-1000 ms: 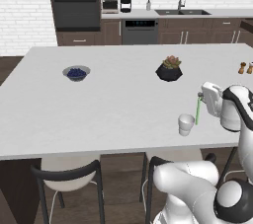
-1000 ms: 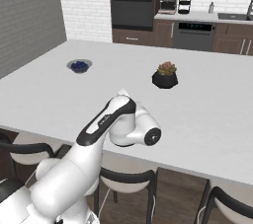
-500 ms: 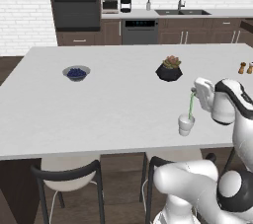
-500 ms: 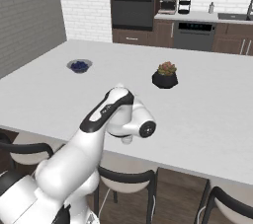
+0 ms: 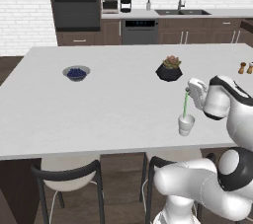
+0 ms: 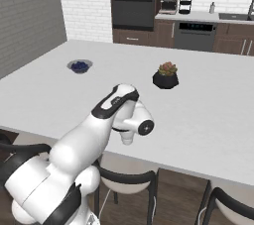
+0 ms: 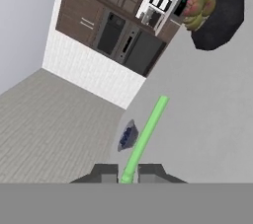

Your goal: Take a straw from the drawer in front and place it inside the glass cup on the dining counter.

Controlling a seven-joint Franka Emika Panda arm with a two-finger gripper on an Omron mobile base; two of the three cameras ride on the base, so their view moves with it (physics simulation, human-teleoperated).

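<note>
Left base view: the two-finger gripper clasps the thin bright green straw, whose lower end is still outside the small whitish translucent glass cup on the white-topped dining counter. Hand view: dark fingertips pinch the straw
</note>
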